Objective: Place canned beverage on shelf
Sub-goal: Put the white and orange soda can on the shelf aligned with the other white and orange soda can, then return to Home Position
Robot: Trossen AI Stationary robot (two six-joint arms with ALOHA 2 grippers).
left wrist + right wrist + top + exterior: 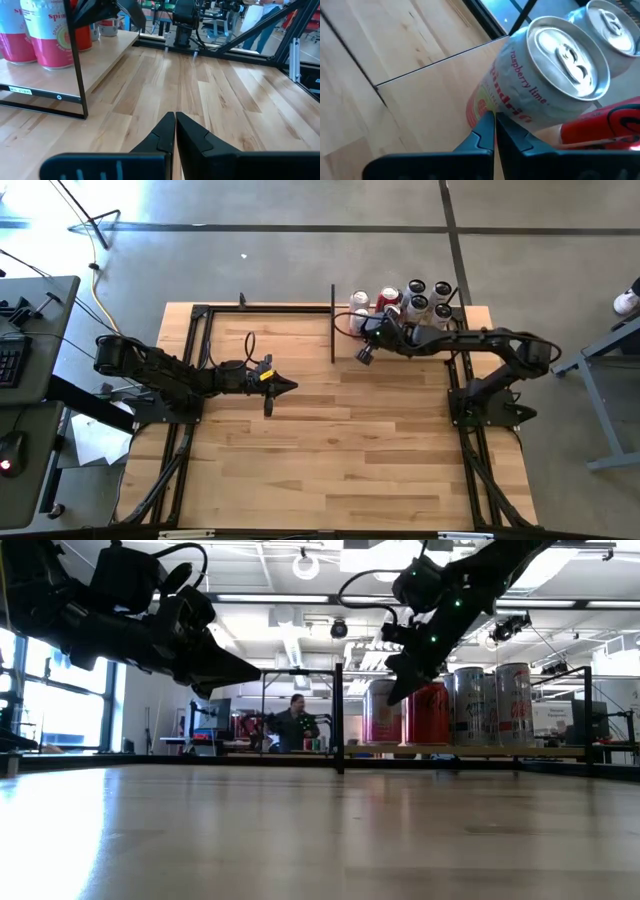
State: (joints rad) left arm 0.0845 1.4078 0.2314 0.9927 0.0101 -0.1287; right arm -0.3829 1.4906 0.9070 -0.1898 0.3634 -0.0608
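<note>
Two arms over your table (330, 450), largest thing first: a light wooden top with black frame rails along both sides and the far edge.

The shelf (345, 350) sits at the far right part of the table, a low light-wood plank with a thin black open frame (332, 325) at its left end. In the low view you see the plank (480, 751) as a thin board raised just off the tabletop.

Cans (415, 302) stand upright on the shelf in a tight cluster, several of them, white-pink ones and a red one (389, 298). The low view shows four or so in a row (470, 705).

Your right arm reaches from the right side across the shelf. The right gripper (364, 356) hangs just off the cluster's near-left corner, above the plank. Its jaws are pressed together with nothing between them. In the right wrist view the closed fingertips (495, 120) sit close below a raspberry-lime can (545, 80), which stands on the shelf; whether they touch it, you cannot tell.

Your left arm waits over the table's left-centre. The left gripper (288, 387) points toward the middle, well apart from the shelf, jaws closed and empty (175, 125).

A person (293, 720) shows far off in the room behind.
</note>
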